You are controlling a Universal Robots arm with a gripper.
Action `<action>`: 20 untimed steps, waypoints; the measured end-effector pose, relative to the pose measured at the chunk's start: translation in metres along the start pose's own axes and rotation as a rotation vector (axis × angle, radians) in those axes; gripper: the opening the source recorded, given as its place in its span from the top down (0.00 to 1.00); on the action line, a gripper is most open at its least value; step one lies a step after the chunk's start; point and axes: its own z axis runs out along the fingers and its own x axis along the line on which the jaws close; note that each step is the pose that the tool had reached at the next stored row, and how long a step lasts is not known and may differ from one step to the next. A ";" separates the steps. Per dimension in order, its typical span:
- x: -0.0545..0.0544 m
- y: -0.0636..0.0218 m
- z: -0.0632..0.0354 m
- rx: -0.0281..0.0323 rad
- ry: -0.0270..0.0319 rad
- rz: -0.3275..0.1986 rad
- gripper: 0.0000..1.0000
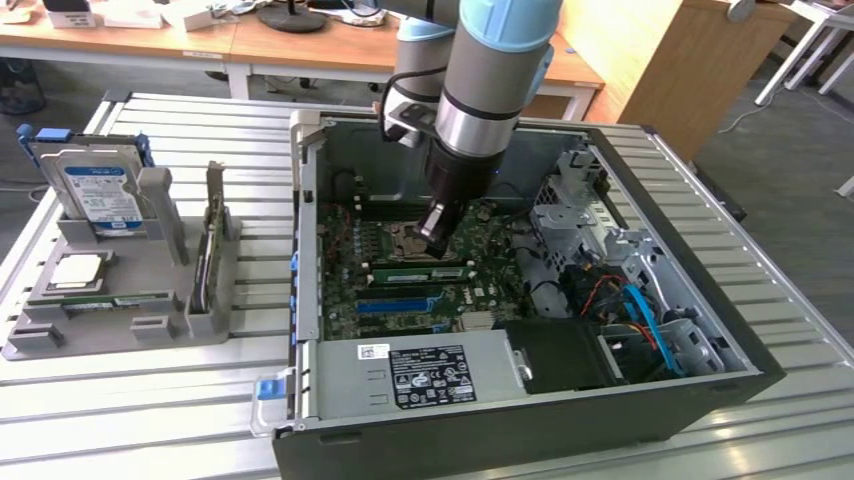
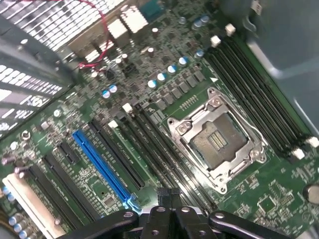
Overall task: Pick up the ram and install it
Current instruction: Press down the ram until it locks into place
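A ram stick (image 1: 419, 271), long and green with black chips, stands in a memory slot on the motherboard (image 1: 400, 300), just in front of the CPU socket (image 1: 407, 237). My gripper (image 1: 430, 243) hangs inside the open computer case, directly above that stick, with its fingers shut and nothing visible between them. In the wrist view the shut gripper (image 2: 169, 214) sits over the long black memory slots (image 2: 159, 154), beside the empty CPU socket (image 2: 218, 139). A second ram stick (image 1: 118, 300) lies in the grey fixture on the exterior view's left.
The case walls (image 1: 304, 230) surround the arm. The power supply (image 1: 414, 375) fills the case's front, and cables with a drive cage (image 1: 627, 290) sit on the exterior view's right. The grey fixture (image 1: 80, 335) also holds a hard drive (image 1: 96, 190), a CPU chip (image 1: 74, 270) and an upright card (image 1: 207, 262). A blue slot (image 2: 102, 167) runs beside the memory slots.
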 end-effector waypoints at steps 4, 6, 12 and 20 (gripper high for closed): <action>0.000 0.0000 0.0002 0.0011 -0.0014 0.059 0.90; 0.000 0.0000 0.0003 0.0018 -0.0022 0.091 0.90; 0.000 0.0000 0.0006 0.0036 -0.0043 0.183 0.90; 0.000 0.0000 0.0010 0.0060 -0.0073 0.303 0.90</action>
